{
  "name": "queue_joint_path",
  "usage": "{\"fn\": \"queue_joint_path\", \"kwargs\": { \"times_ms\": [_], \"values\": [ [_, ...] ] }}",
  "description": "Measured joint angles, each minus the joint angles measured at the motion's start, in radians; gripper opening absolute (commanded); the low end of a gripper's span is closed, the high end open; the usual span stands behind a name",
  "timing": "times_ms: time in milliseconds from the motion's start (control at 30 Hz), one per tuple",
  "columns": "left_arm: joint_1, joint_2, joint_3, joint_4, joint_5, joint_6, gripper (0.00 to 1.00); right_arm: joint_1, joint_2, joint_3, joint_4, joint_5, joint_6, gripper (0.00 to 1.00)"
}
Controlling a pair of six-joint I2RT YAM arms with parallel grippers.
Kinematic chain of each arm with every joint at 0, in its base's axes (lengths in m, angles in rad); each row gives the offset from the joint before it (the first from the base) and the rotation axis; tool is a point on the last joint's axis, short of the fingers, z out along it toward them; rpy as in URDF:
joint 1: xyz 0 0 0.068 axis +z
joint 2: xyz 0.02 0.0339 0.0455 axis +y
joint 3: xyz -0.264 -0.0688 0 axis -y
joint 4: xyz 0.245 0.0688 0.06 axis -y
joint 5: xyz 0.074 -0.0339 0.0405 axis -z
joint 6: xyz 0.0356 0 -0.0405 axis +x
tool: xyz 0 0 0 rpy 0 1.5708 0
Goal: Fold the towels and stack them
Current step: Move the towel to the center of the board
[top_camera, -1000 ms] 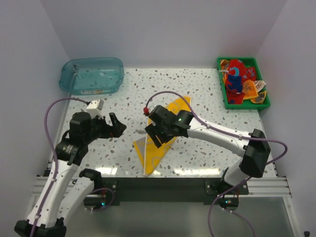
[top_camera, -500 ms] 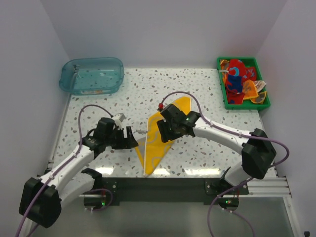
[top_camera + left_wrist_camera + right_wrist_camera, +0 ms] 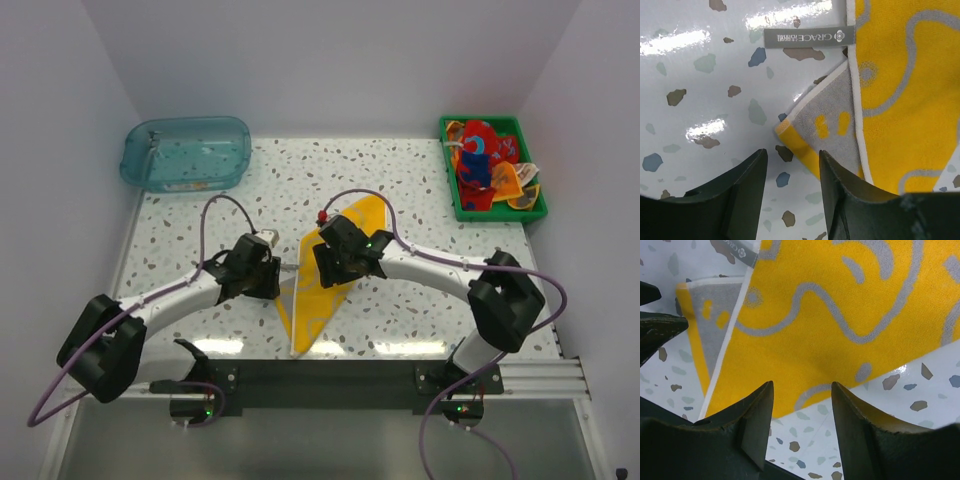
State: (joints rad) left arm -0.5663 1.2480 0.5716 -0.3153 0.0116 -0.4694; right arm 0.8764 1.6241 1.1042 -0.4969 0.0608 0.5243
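Note:
A yellow towel (image 3: 308,315) with grey squiggles lies folded into a long pointed shape in the middle of the table. Its grey underside corner (image 3: 826,122) and a grey label (image 3: 809,36) show in the left wrist view. My left gripper (image 3: 792,152) is open just short of that corner, with only table between its fingers (image 3: 747,185). My right gripper (image 3: 802,385) hangs open over the towel's (image 3: 840,305) lower edge, holding nothing. From above, the left gripper (image 3: 278,283) and the right gripper (image 3: 325,275) flank the towel's left side. More towels (image 3: 485,160) sit heaped in the green tray.
The green tray (image 3: 500,214) stands at the far right corner. A clear blue tub (image 3: 185,152) stands at the far left. Both arms' cables loop above the table near the towel.
My left arm has swung forward and right, down to the towel's left corner, and its jaws have narrowed. My right gripper moved down and closed a little.

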Motion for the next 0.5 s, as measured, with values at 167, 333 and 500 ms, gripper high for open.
{"fn": "queue_joint_path", "kwargs": {
  "times_ms": [167,333,500],
  "values": [
    [-0.048,0.053,0.031,0.01,-0.073,0.021,0.53,0.0,0.0,-0.04,0.023,0.005,0.014,0.54],
    [-0.074,0.111,0.049,0.026,-0.118,0.035,0.55,0.0,0.0,-0.077,0.041,0.01,0.027,0.58],
    [-0.087,0.147,0.066,0.065,-0.152,0.043,0.55,0.0,0.002,-0.092,0.061,0.03,0.044,0.59]
  ]
}}
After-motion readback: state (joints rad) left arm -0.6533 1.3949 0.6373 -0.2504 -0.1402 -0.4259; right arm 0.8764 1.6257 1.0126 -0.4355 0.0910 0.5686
